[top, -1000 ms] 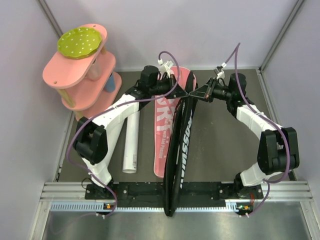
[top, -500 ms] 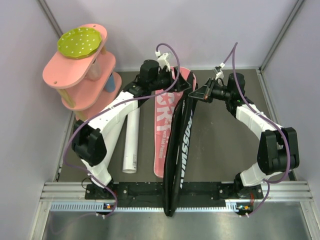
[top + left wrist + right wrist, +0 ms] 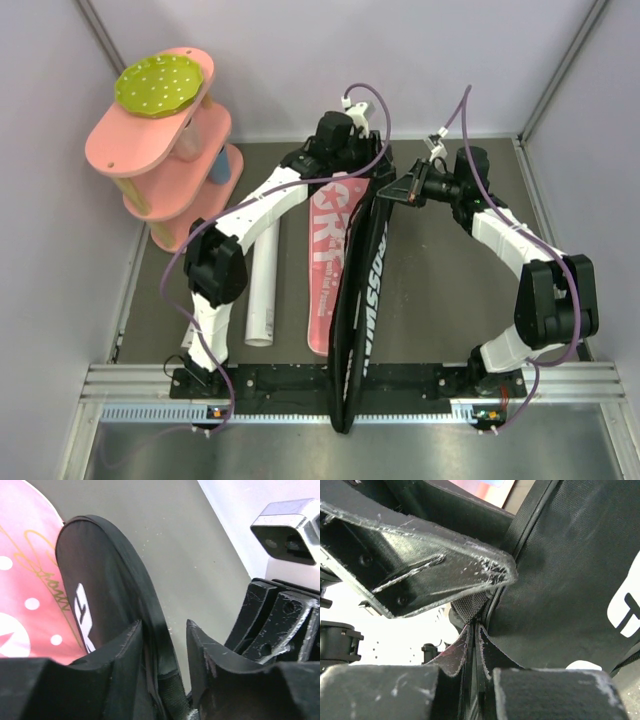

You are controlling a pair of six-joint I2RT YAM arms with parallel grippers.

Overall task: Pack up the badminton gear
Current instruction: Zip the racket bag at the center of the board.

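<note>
Right claw [image 3: 474,636] pinches the black bag [image 3: 362,290] ("CROSSWAY"); left claw [image 3: 164,628] gapes astride it.

The top view looked down from behind the arms; both wrist views faced each other closely across the racket bag [image 3: 102,610].

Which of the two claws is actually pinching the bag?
The right gripper: its fingers are shut on the edge of the black flap of the bag. The left gripper only straddles that rim, fingers apart.
</note>
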